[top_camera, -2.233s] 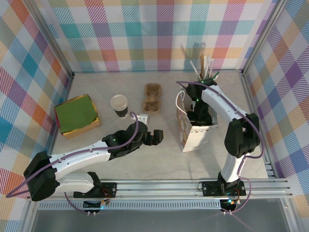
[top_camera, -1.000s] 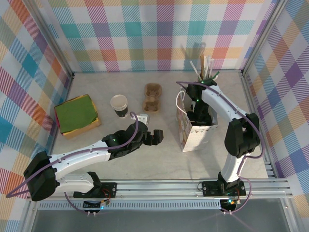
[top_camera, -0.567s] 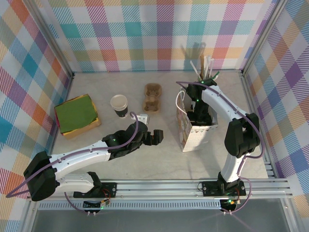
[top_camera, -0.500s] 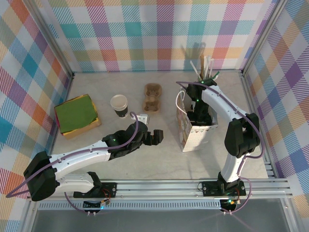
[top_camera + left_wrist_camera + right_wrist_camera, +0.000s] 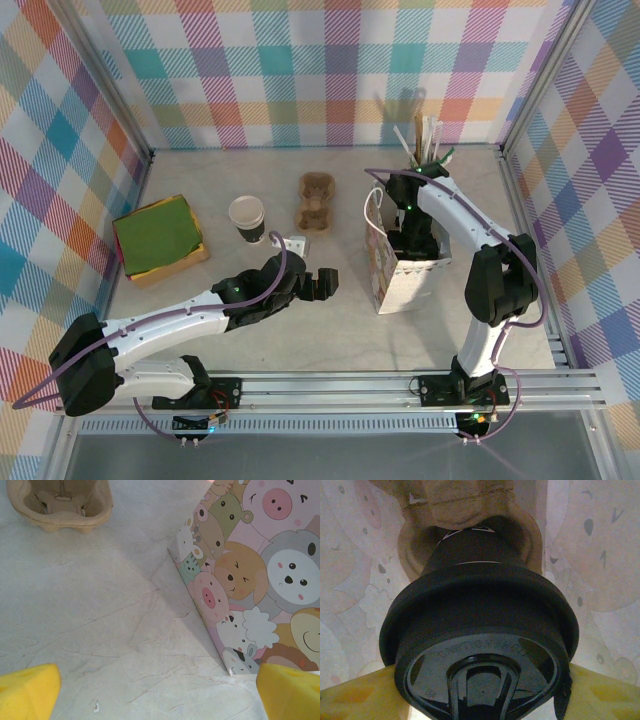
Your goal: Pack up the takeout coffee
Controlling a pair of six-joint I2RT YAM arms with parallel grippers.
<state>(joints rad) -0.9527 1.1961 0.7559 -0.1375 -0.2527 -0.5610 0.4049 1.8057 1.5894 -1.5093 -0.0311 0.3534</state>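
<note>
Item, right gripper [image 5: 480,695]: reaching down inside the bag [image 5: 400,285], jaws part-closed, pads pressing the lid of the coffee [image 5: 480,630]. The coffee is sitting at frame centre in a tan holder [image 5: 465,505].

Handling: it should be standing fully seated and upright before the jaws are letting go.

Item, left gripper [image 5: 322,285]: hanging wide open, empty, lower centre overhead.

Change: none; both arms are staying put.

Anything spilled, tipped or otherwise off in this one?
Nothing stands out. The paper bag stands upright, and the takeout coffee, lid on, sits in a cardboard holder inside it. The table shows no spills.
</note>
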